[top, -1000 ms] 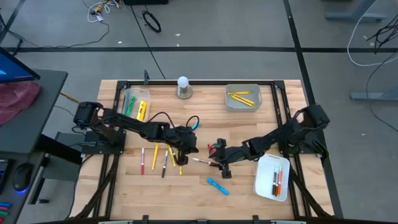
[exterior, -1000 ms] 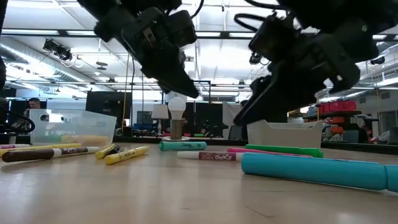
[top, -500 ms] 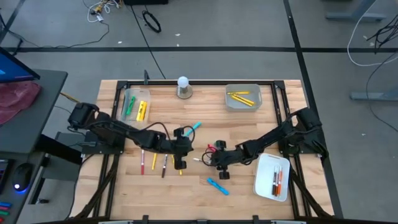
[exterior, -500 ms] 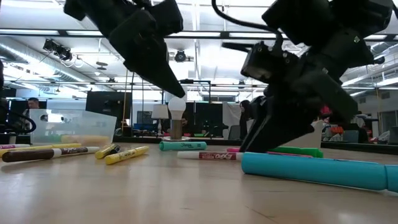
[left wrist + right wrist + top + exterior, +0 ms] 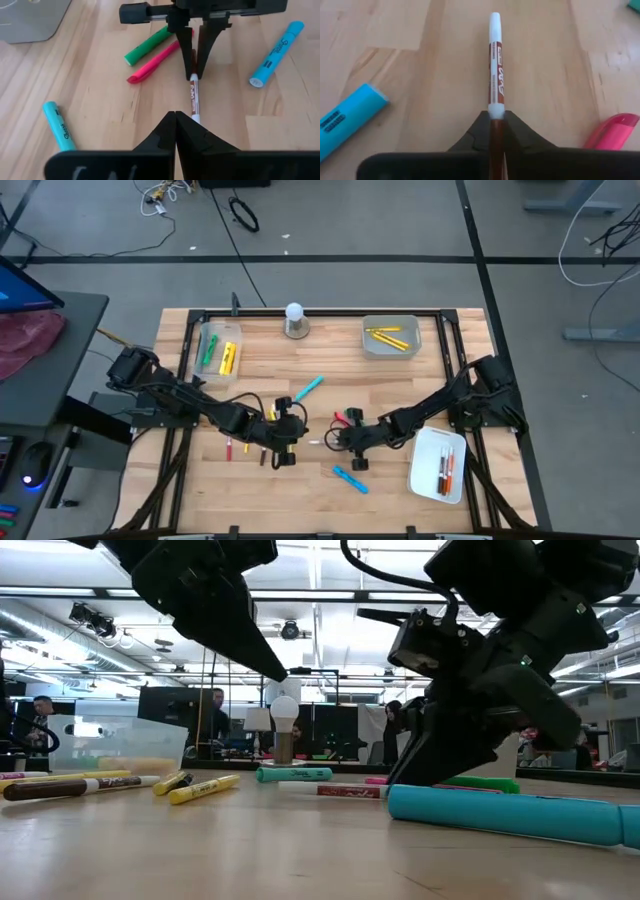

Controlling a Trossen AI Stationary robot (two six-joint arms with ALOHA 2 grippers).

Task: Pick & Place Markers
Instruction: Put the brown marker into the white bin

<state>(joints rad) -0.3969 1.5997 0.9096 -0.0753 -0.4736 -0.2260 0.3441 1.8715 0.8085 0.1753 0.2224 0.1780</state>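
The right gripper [image 5: 497, 131] is low at the middle of the table [image 5: 400, 470], and its two fingers are pressed together on the dark end of a brown marker [image 5: 496, 65]. The brown body and white tip of this marker lie flat on the wood and point away from the gripper, toward the left arm. The grip sits on the cap of the marker, near the body, not at its middle, so I think the free end may hang down when it rises. A slow, straight lift seems best, and the wrist should stay level until the tip is clear of the wood.

Just beside the held marker lie a pink marker [image 5: 155, 63] and a green marker [image 5: 146, 46], near each other. Two light blue markers [image 5: 276, 53] lie on either side, a little further away. In my judgement the lift should not sweep sideways, or the hanging tip can push these neighbours.

The left gripper [image 5: 175, 117] is opposite, well above the white tip of the same marker, with its fingers fully together and nothing between them. It should keep clear of the lift.

Further off, at the right near edge, the white tray [image 5: 425, 472] already holds some markers, and this is probably where the marker goes. A clear tray [image 5: 385, 348] with yellow markers stands at the far side.
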